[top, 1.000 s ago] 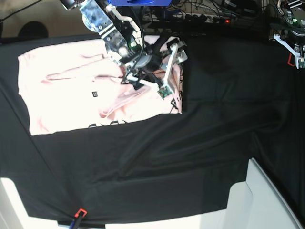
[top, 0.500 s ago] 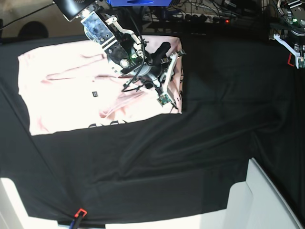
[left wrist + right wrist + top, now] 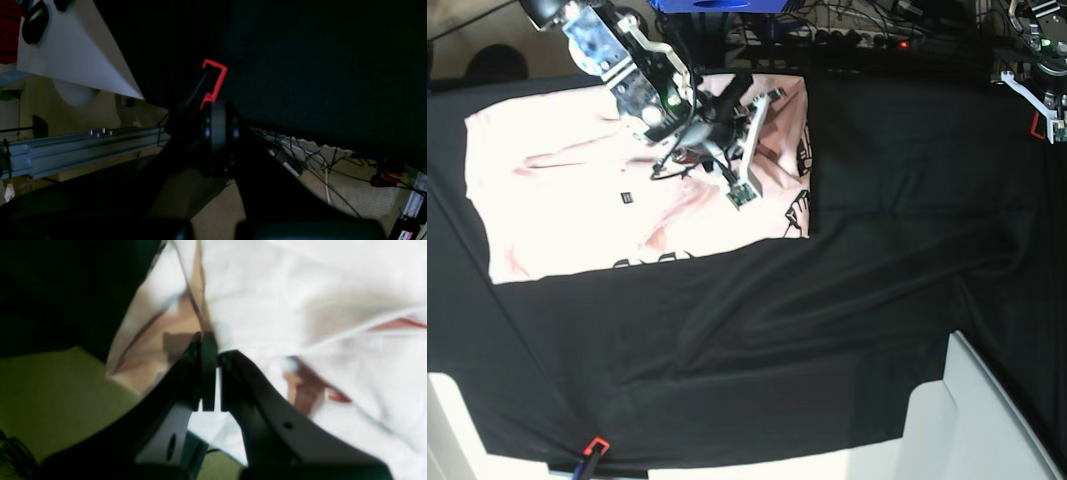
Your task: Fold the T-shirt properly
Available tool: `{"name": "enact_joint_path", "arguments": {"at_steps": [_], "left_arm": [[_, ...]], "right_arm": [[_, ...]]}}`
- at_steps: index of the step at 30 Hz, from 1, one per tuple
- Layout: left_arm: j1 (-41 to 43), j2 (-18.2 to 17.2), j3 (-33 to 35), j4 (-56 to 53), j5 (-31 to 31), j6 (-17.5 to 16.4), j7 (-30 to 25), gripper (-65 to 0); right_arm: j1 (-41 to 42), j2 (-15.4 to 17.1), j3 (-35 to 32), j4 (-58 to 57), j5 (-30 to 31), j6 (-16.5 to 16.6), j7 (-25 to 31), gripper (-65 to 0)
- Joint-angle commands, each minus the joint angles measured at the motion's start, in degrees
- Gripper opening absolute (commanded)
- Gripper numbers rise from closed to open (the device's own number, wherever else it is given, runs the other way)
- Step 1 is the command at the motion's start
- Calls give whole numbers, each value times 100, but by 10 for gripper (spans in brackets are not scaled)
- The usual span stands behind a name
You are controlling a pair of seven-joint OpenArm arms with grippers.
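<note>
Since our right tool (image 3: 210, 350) has closed on a fold of the T-shirt (image 3: 577, 190), spread on the black cloth (image 3: 877, 250), we can draw it across; our left tool (image 3: 218, 125) sits shut, parked aside.

Black cloth (image 3: 847, 300) covering the table, red clamp (image 3: 595, 446) at its near edge

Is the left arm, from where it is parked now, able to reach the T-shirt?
Probably not without a long move. The left gripper sits shut at the far edge of the black cloth, while the T-shirt lies at the opposite side, where the right gripper is pinching its fabric. Nothing blocks the way between.
</note>
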Motion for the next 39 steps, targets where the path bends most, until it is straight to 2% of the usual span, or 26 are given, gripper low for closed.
{"name": "enact_joint_path", "arguments": {"at_steps": [1,6,16,20,25,27,33,39], "left_arm": [[32,-84,-59,74,20,56,-75,-650],[24,-84,-33,74,20,56,-75,-650],[-91,-84,-24,74,20,56,-75,-650],[-100,-84,-24,30,20,56,-75,-650],[-223,-84,-24,-146,20,56,-75,-650],[-258,-84,-24,-234,20,56,-75,-650],[-258,-84,-24,-260,20,56,-75,-650],[-267,-84,-24,-207,20,56,-75,-650]], "right_arm": [[-79,24,114,217,59,31,42,-650],[-484,85,632,357,41,31,24,-650],[-633,657,720,366,59,31,24,-650],[-747,701,720,568,32,31,-29,-650],[-800,850,747,1192,15,22,-442,-650],[-818,885,993,1210,15,13,-556,-650],[-879,929,1397,1192,15,13,-583,-650],[-888,1087,1415,1017,15,13,-583,-650]]}}
